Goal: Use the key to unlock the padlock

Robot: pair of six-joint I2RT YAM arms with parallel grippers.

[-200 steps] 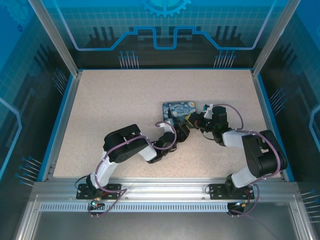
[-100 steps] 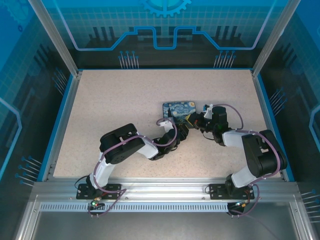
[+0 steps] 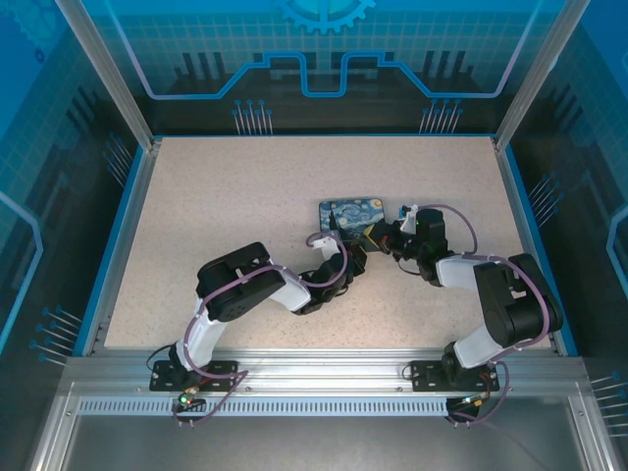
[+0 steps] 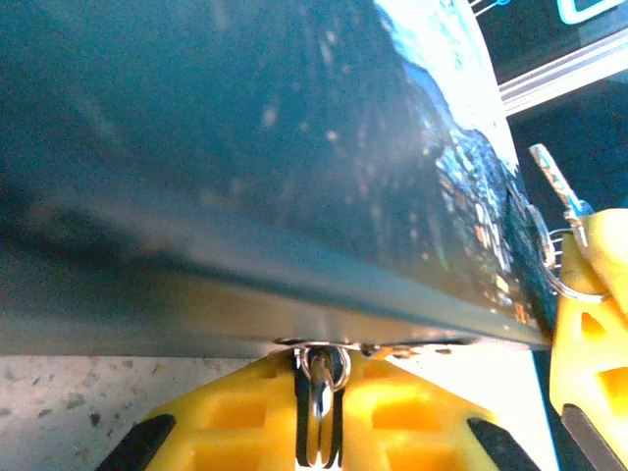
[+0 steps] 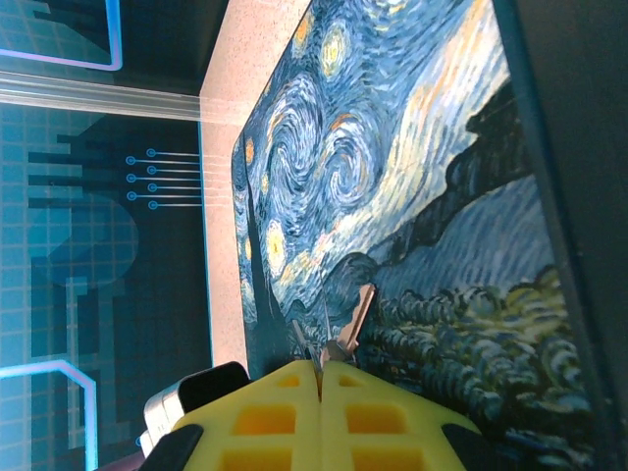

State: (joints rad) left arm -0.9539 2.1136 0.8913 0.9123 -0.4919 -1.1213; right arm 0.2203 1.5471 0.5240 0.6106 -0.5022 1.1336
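Inspecting the surroundings first, we find the painted box [image 3: 350, 210] on the bench [image 3: 216, 196] just beyond both arms. In the left wrist view its dark side wall stands close against the work.

We record the left fingers [image 4: 235, 417] clenched on the padlock [image 4: 319, 392]. It is held edge-on, with its thin shackle up against the box's lower rim.

The right wrist view shows what the overhead view cannot resolve: the right fingers [image 5: 265, 422] pinched tight on the key [image 5: 355, 309], its blade over the swirled lid. From the left wrist, that key appears beside the box's corner with a key ring [image 4: 554, 265] at it.

Overhead, both forearms lie low and converge at the box's near edge.
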